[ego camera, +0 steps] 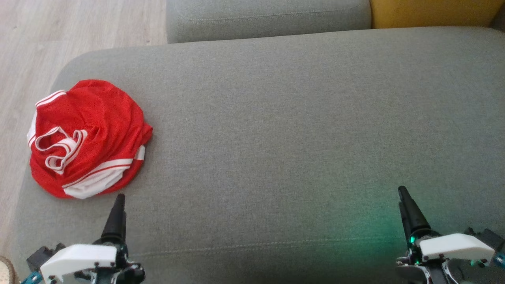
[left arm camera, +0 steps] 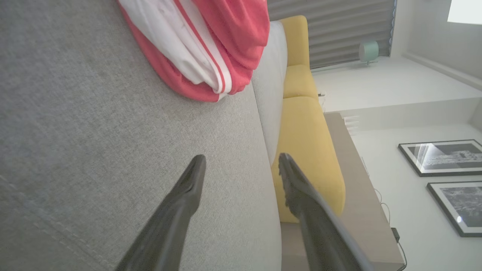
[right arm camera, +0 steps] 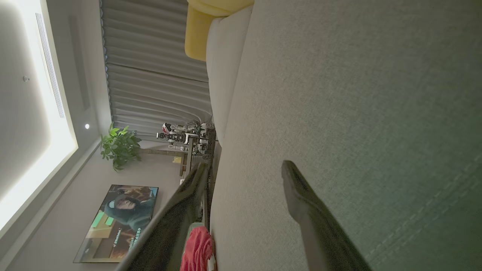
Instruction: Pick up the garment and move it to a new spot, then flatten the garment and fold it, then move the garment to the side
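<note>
The big grey sofa seat [ego camera: 276,118] has lots of bare room to the right. The red garment [ego camera: 85,138] lies in a round heap at its left edge — just beyond the left jaws, far from the right jaws. Both stand open and hold nothing.

The garment [ego camera: 86,138] is red with white stripes and white edging, on a plain grey seat cushion [ego camera: 276,130]; behind that cushion sits a mustard-yellow cushion [ego camera: 430,12], and left of it the floor [ego camera: 59,31] is pale wood-grain
</note>
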